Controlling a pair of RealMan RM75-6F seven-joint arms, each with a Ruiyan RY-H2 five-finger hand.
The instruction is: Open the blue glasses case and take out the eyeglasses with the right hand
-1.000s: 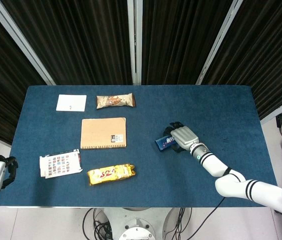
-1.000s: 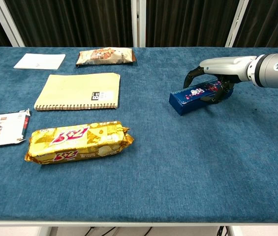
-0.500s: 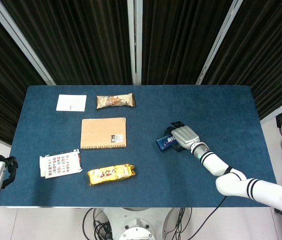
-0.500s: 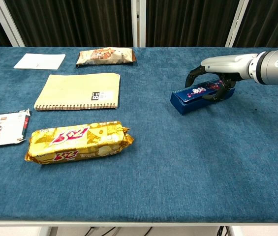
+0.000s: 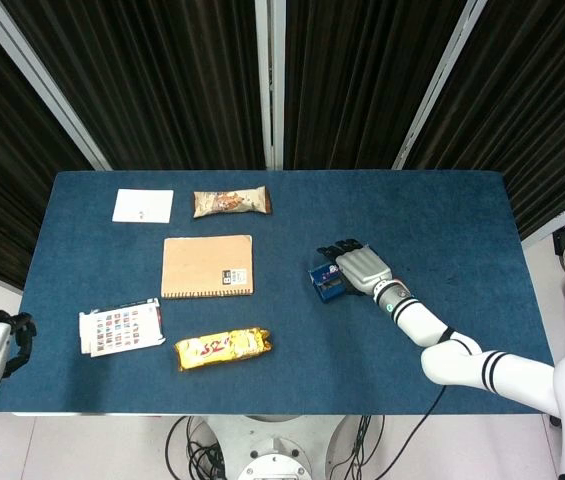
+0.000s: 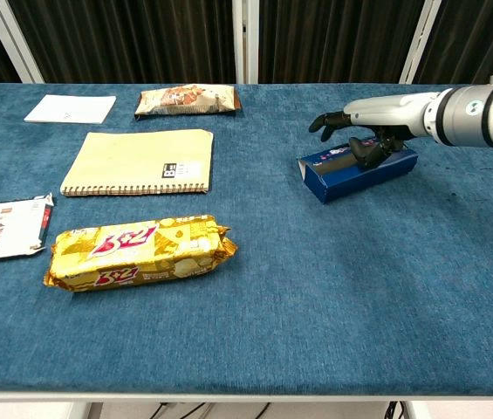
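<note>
The blue glasses case (image 6: 357, 171) (image 5: 323, 283) lies open on the table right of centre, its long side facing the chest view. My right hand (image 6: 361, 133) (image 5: 358, 268) hovers over its top. Some fingers (image 6: 325, 121) stretch out past the far edge, apart from each other. Others curl down and reach into the case. Nothing is gripped between them. No eyeglasses show. My left hand (image 5: 14, 335) hangs off the table's left front corner, holding nothing.
A tan notebook (image 5: 207, 266) lies left of the case. A yellow snack pack (image 5: 222, 348) sits near the front edge, and a brown snack pack (image 5: 231, 203) and a white card (image 5: 143, 205) at the back. A printed leaflet (image 5: 120, 327) lies at the front left.
My right hand's fingers have let go of the case and spread out over its top. The case has been opened. The left hand has not moved.
</note>
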